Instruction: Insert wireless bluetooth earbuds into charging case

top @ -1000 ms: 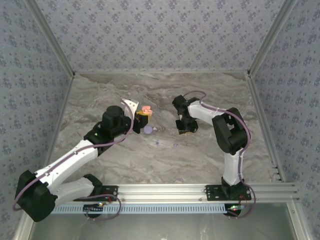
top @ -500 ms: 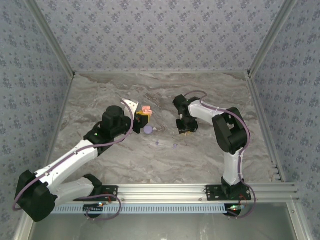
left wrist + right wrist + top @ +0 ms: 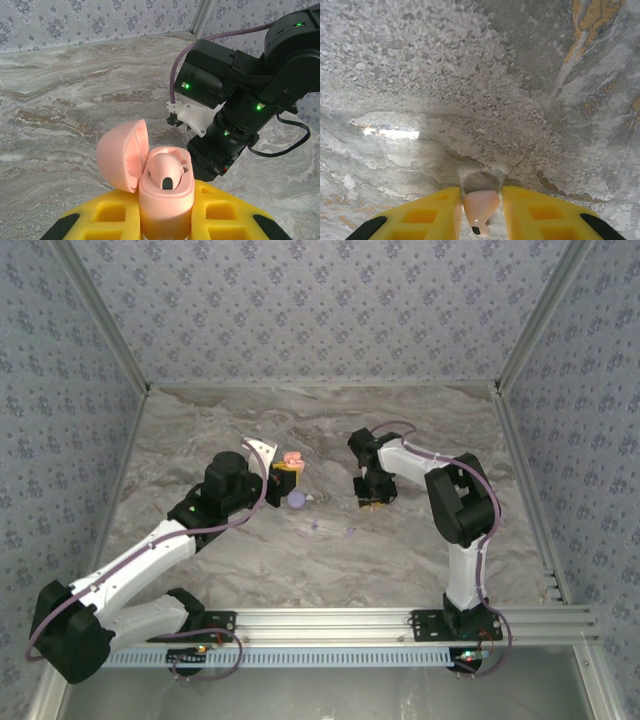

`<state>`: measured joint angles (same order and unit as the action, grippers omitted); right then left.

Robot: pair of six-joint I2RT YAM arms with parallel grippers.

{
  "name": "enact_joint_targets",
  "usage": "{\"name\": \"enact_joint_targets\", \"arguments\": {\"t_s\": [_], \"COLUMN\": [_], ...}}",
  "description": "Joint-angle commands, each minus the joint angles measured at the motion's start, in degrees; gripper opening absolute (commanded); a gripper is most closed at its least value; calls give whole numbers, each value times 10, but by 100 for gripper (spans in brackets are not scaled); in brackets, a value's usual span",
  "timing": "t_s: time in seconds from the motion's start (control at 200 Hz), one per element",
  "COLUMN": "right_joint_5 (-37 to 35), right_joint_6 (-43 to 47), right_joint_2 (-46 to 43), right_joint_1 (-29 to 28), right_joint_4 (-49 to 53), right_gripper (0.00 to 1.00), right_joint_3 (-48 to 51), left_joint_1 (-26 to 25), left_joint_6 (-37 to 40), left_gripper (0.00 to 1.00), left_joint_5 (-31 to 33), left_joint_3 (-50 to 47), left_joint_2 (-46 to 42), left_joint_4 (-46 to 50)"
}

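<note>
Item: my left gripper [image 3: 166, 222], clamped on a glossy pink rounded case [image 3: 167, 192], lid hinged up. My right gripper [image 3: 481, 196], open around a smooth teardrop earbud [image 3: 481, 207].

The charging case [image 3: 165, 195] sits between the jaws of the left gripper [image 3: 165, 220], its lid [image 3: 122, 155] open to their left, one earbud [image 3: 165, 172] inside. Ahead and right of them — the right gripper [image 3: 481, 212], a second earbud [image 3: 481, 204] between its jaws, close over the table [image 3: 470, 75].
</note>
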<state>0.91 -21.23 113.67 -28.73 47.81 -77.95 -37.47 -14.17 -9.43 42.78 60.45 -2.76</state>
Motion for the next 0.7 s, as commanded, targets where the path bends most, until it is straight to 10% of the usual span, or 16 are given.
{"name": "enact_joint_targets", "arguments": {"t_s": [0.0, 0.695], "right_joint_5": [9, 24], "right_joint_6": [-10, 53], "right_joint_2": [37, -64], "right_joint_1": [4, 11], "right_joint_4": [-31, -100], "right_gripper": [27, 22], "right_joint_3": [1, 67], "left_joint_1": [4, 0], "left_joint_6": [-1, -29], "left_gripper": [14, 15], "left_joint_5": [-7, -23], "left_joint_3": [4, -30], "left_joint_2": [-6, 27], "left_joint_4": [-8, -53]}}
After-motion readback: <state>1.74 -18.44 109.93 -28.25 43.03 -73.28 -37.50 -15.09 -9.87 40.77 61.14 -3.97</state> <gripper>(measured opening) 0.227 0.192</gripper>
